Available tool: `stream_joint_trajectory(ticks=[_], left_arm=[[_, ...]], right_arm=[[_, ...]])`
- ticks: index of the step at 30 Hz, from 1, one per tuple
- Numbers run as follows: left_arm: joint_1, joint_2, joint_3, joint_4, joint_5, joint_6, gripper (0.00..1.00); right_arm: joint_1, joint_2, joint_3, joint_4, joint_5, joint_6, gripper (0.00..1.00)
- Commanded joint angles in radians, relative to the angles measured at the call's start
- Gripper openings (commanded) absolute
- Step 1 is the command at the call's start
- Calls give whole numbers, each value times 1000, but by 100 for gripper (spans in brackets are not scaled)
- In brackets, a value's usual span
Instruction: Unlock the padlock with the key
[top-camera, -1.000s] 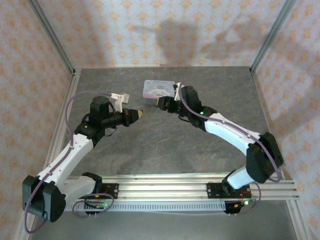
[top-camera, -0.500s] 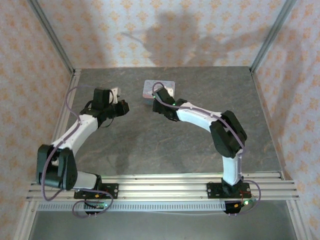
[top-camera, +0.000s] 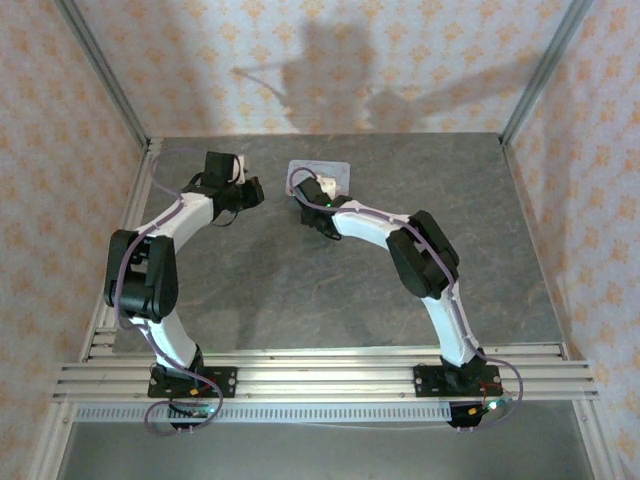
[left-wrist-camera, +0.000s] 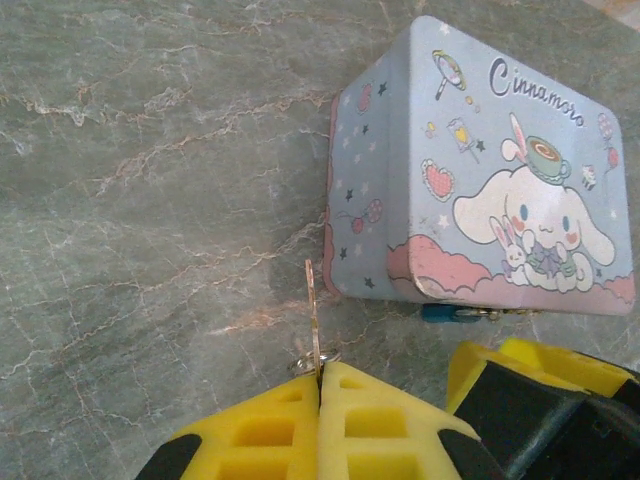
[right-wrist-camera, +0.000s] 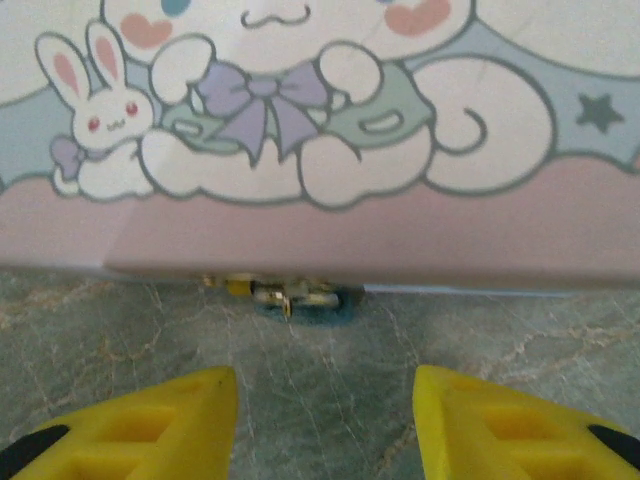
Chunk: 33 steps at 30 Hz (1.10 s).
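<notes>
Key held, padlock not yet gripped.
My left fingers (left-wrist-camera: 270, 425) pinch the key (left-wrist-camera: 313, 310) beside the tin (left-wrist-camera: 480, 180); right fingers (right-wrist-camera: 150, 425) gape empty before the padlock (right-wrist-camera: 300, 302) at its near edge; next I steady that.

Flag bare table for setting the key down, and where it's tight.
Free: the table between both arms and the near rail; also right of the right arm to the wall. Crowded: near edge of the tin, where padlock, key, left gripper and right gripper cluster.
</notes>
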<state>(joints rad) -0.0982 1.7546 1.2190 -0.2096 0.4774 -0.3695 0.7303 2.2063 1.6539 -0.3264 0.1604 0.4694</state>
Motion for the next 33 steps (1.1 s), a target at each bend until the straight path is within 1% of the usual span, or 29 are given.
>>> stream_joint_trajectory(ticks=[1, 5, 9, 24, 25, 31, 33], left_arm=[[3, 22, 33, 27, -16, -7, 0], [5, 32, 19, 47, -7, -9, 0], [6, 32, 10, 59, -5, -5, 0], [13, 17, -12, 75, 16, 5, 0], [12, 16, -16, 75, 17, 7, 0], [12, 0, -41, 76, 20, 22, 0], [12, -10, -60, 81, 25, 28, 0]], right_arm=[[4, 27, 43, -27, 69, -9, 48], [4, 57, 67, -21, 94, -12, 45], [3, 82, 89, -23, 113, -18, 45], [1, 151, 175, -59, 116, -20, 44], [1, 156, 180, -63, 116, -22, 43], [1, 137, 169, -66, 109, -31, 28], [2, 116, 151, -60, 103, -34, 24]])
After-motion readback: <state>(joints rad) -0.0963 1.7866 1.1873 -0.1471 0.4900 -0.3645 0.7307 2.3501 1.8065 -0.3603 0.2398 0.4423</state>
